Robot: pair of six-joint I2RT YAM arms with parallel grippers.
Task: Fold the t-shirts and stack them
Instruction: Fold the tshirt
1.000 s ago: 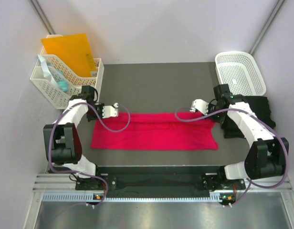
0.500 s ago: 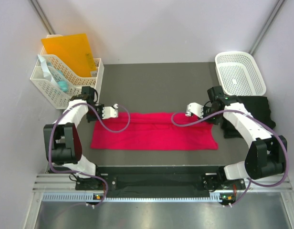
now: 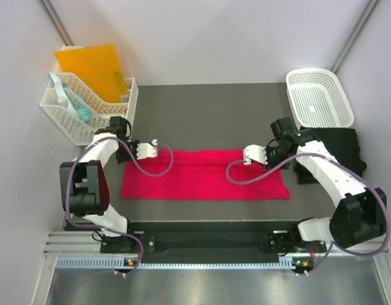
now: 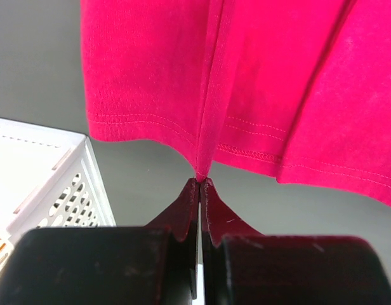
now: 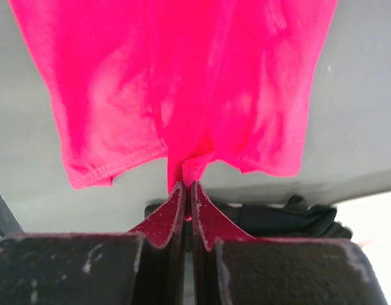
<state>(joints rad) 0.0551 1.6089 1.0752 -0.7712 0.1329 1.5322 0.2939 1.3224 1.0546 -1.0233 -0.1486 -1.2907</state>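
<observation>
The pinkish-red t-shirt lies as a long folded band across the dark mat. My left gripper is shut on its far left hem, seen pinched at the fingertips in the left wrist view. My right gripper is shut on a bunch of the shirt's right end and holds it lifted over the band. The red cloth hangs away from the jaws. The black t-shirt lies crumpled at the right edge, behind the right arm, and also shows in the right wrist view.
A white lattice basket stands at the back right. A white organizer with an orange folder stands at the back left; its wall shows in the left wrist view. Walls close in on both sides.
My right gripper has moved left and a little nearer, carrying the shirt's right end over the band. The left gripper has stayed put, still shut on the hem.
</observation>
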